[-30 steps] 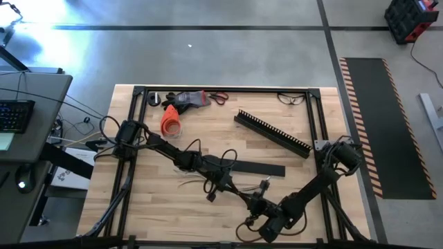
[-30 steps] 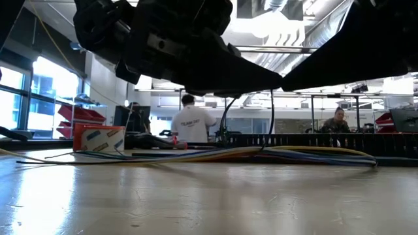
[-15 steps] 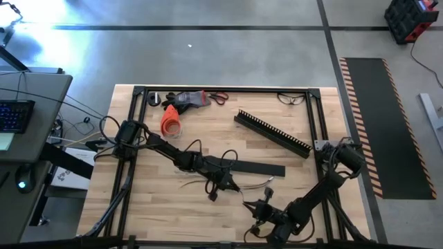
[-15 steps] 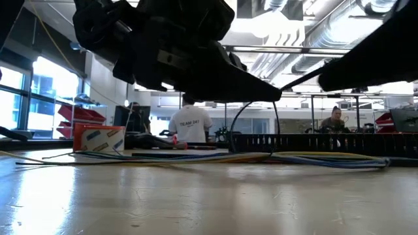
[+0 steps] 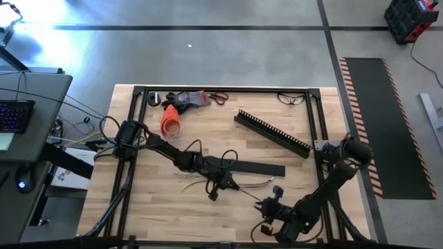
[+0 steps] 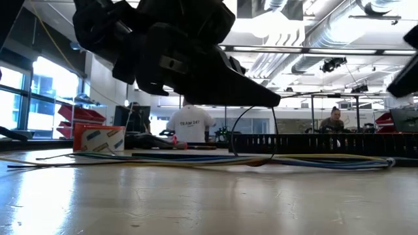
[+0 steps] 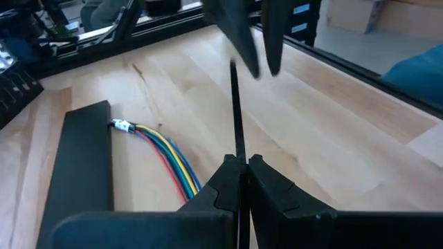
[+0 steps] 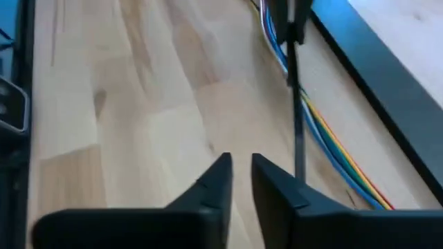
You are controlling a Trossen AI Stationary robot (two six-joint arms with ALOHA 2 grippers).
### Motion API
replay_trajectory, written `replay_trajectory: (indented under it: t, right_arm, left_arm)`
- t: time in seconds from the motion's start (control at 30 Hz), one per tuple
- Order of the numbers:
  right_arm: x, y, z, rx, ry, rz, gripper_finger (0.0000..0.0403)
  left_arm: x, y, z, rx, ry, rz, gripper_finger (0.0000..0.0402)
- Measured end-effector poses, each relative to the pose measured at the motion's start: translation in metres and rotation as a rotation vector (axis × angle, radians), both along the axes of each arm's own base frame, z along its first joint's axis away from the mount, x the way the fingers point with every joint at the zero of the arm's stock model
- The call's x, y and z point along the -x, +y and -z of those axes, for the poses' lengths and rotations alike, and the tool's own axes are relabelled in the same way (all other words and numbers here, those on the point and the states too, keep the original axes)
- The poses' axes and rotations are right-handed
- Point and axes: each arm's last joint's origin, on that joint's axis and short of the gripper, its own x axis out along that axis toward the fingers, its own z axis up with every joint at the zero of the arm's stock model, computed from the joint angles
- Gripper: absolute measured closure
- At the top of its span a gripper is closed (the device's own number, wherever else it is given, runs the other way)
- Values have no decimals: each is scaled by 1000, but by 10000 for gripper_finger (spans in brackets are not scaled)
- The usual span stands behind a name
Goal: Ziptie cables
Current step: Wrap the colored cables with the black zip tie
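The table (image 5: pixel 149 207) holds the cables (image 5: pixel 250 184), lying long and flat just beside the left end effector (image 5: pixel 220 185), which pinches a thin black zip tie (image 7: pixel 235 111). The right end effector (image 5: pixel 271 205) is farther off, nearly closed and empty.

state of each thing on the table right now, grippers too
left gripper: shut on a thin black zip tie, mid-table
right gripper: open a little, empty, near the table's front edge
cables: on the wood, zip tie looped round them but not yet pulled tight, one end beside the flat bar
flat bar: lying flat
comb channel: lying at a slant, empty
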Motion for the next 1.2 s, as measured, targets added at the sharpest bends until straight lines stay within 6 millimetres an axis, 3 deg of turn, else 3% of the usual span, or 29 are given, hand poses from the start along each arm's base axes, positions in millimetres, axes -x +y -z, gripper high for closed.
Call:
replay_trajectory:
  t: [0.13, 0.27, 0.43, 0.6, 0.93, 1.2]
  right_arm:
    - [0, 1, -7, 66, -78, -2, 295]
    - [-15, -9, 1, 152, -118, 49, 235]
    - [-36, -24, 13, 218, -90, 67, 206]
    - [-47, -28, 14, 226, -89, 44, 238]
    - [-57, -36, 16, 197, -53, 45, 365]
    - [-58, -37, 16, 210, -53, 33, 400]
  left_arm:
    - [0, -1, 0, 2, -1, 5, 401]
    - [0, -1, 0, 2, -5, 5, 401]
    - [0, -2, 0, 2, -3, 8, 401]
    - [1, -3, 0, 3, -2, 9, 401]
    - [1, -3, 0, 3, -1, 10, 401]
    - [0, -2, 0, 14, 7, -30, 396]
